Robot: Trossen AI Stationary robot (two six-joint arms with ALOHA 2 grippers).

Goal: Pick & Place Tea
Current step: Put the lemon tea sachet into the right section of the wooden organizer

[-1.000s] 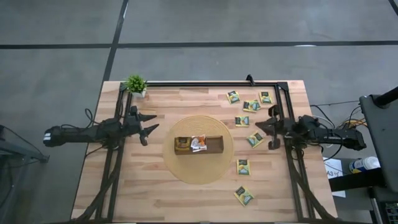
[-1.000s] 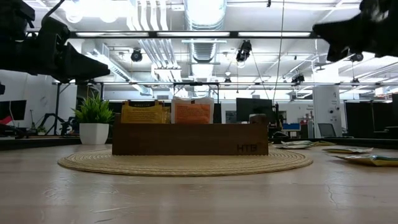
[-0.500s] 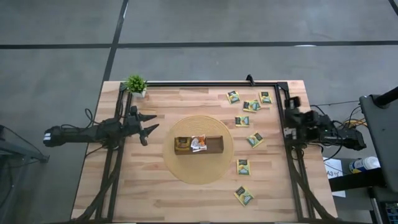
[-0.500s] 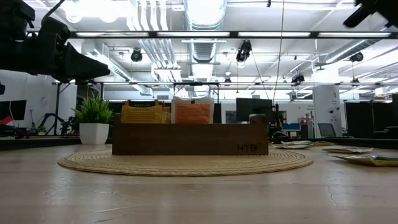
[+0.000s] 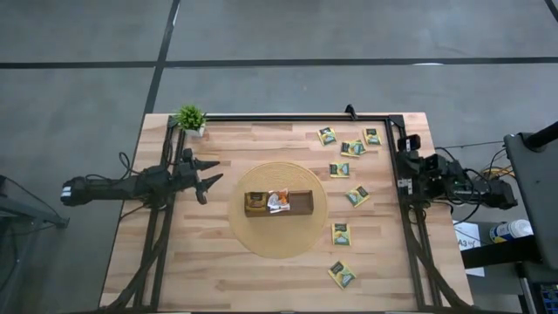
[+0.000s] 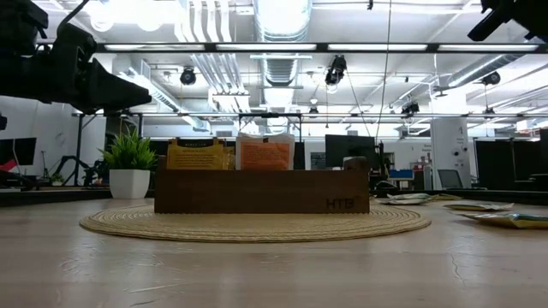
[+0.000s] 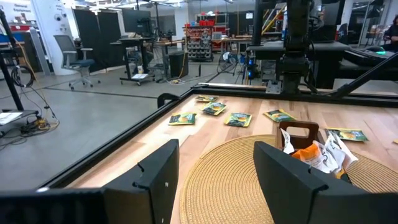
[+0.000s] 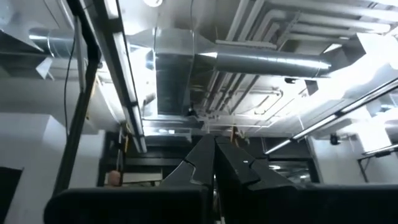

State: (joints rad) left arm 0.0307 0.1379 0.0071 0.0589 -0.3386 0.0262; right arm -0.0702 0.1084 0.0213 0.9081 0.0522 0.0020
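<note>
Wooden tray (image 6: 261, 190) branded "HTB", tea sachets (image 6: 199, 155) standing inside

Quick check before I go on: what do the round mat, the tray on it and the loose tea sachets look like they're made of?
Round mat: woven straw or a similar fibre, matte; coiled ridges show in the left wrist view.
Tray: brown wood by its look, dull finish, with a mark on its side wall.
Tea sachets: thin printed paper, possibly coated; they lie flat on the table, itself pale planked wood.
</note>
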